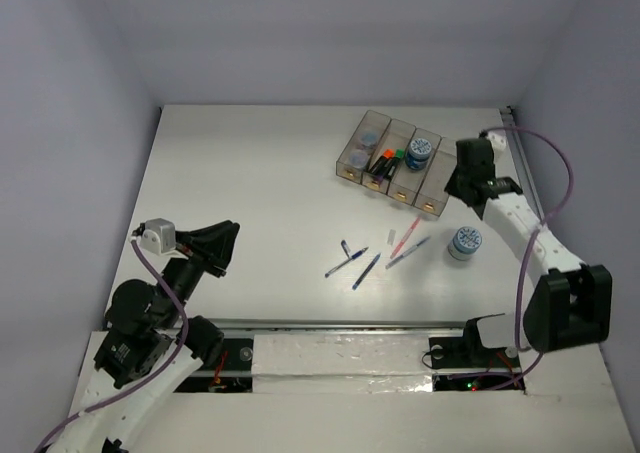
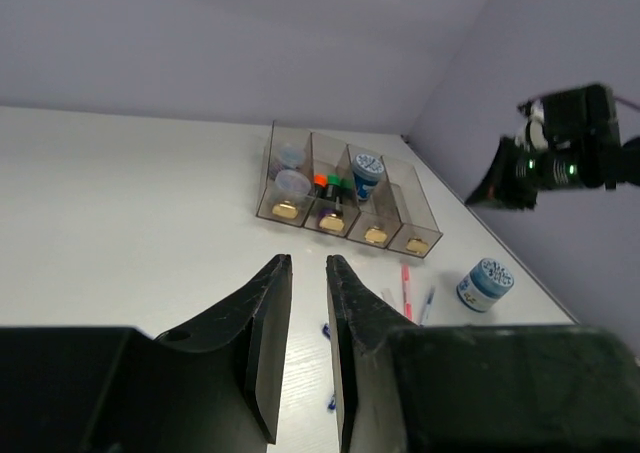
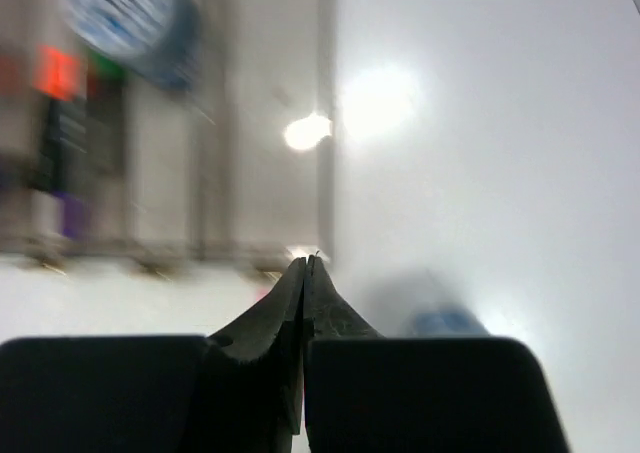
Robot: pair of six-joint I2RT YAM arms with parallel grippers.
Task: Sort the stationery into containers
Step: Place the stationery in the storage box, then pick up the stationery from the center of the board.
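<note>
I am judging the sorting as roughly half done. The bins [image 2: 412,218] are already holding markers [image 1: 386,161] in the second slot from the left, a roll [image 1: 422,151] in the third, and what look like two pale rolls [image 2: 292,185] in the leftmost slot. The slot nearest my right arm is looking empty. Waiting on the worktop [image 1: 250,203] are a loose roll [image 1: 465,242], lying apart from the bins on the right, and a scatter of pens [image 1: 368,270] in the middle, mostly blue with a red pen [image 1: 404,238] among them. My right claw [image 3: 306,268] is hanging clenched on nothing, raised just beside the right end of the bins and near the loose roll. My left claw [image 2: 308,318] is hovering over the near left of the worktop, well apart from everything. Its jaws are standing a narrow gap apart, carrying nothing and pointing toward the bins.
</note>
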